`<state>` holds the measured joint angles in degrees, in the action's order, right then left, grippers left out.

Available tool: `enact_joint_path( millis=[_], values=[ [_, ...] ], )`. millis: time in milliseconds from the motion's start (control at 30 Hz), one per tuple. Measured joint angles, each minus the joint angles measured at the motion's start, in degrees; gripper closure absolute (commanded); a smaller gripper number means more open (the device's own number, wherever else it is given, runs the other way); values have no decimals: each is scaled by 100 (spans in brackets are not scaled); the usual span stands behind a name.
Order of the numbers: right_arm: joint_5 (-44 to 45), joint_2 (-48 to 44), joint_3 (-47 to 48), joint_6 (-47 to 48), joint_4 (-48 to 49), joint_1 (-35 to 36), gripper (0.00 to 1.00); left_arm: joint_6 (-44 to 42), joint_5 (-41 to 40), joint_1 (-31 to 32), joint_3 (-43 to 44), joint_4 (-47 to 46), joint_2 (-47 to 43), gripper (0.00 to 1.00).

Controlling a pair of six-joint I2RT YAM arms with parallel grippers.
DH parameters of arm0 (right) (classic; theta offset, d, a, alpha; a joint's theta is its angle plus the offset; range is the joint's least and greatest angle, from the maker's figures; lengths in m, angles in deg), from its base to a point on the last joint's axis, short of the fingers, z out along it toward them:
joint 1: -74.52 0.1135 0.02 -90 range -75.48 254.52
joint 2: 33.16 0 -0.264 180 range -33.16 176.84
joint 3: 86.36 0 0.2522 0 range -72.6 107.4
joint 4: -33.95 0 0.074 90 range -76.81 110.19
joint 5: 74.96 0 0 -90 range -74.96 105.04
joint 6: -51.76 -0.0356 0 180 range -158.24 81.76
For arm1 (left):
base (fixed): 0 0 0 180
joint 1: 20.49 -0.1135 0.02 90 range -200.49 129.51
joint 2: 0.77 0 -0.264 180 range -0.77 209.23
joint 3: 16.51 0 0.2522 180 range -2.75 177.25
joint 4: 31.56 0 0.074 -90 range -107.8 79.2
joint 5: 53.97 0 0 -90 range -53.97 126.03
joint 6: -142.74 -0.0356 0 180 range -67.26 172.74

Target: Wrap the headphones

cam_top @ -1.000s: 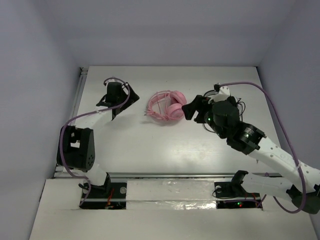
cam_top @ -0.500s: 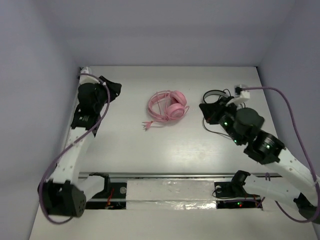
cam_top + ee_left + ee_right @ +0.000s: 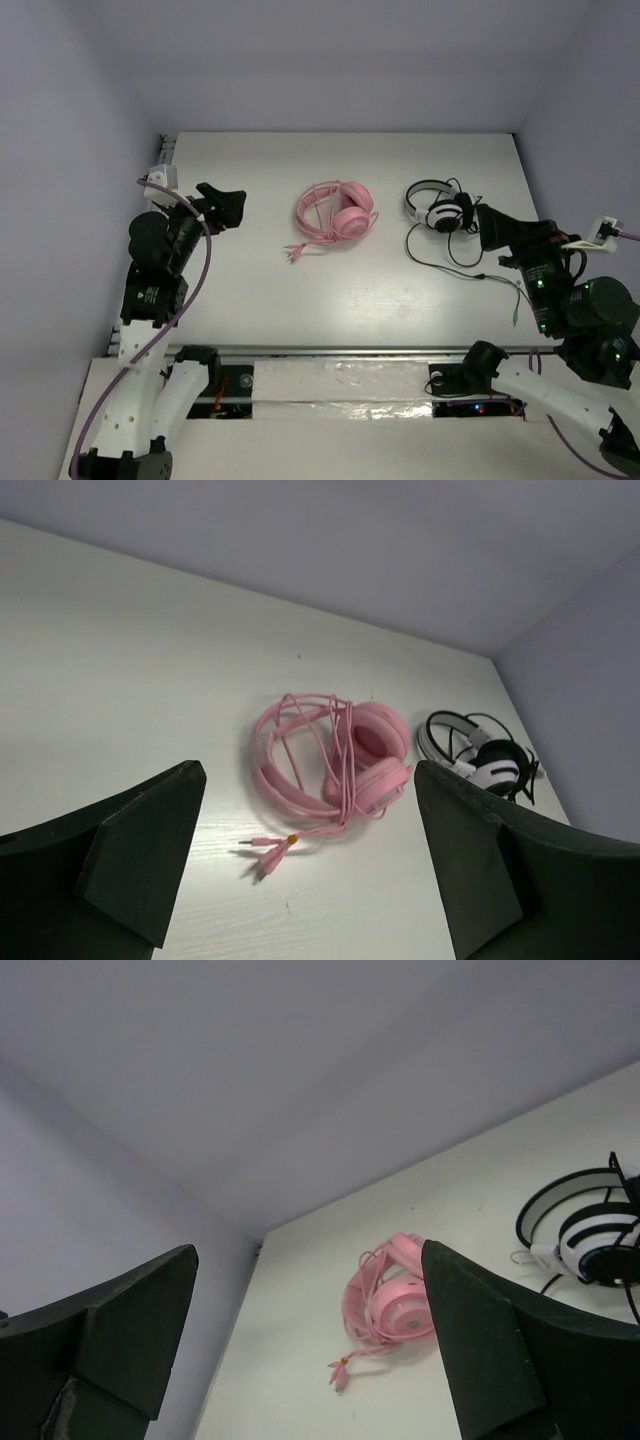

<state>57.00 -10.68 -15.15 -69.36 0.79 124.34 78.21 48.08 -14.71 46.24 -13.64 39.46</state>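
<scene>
The pink headphones lie flat on the white table, at the middle back. Their thin pink cable is wound round the headband and cups, and the plug end trails out to the near left. They also show in the left wrist view and the right wrist view. My left gripper is open and empty, well to the left of them, with jaws wide apart in the left wrist view. My right gripper is open and empty, far to their right, also shown in the right wrist view.
Black-and-white headphones with a thin black cable lie right of the pink pair, just left of my right gripper; they show in the left wrist view too. Grey walls close in the table at the back and sides.
Both arms have drawn back from the pink headphones, the left to the left side, the right to the right. The black-and-white headphones are now uncovered. The pink headphones have not moved.
</scene>
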Motion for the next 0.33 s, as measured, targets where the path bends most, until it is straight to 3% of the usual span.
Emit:
enact_joint_path(
  millis=[333],
  values=[
    [4,640,-133,24,-50,0,0,-61,470,0,-275,-120,186,19]
  ],
)
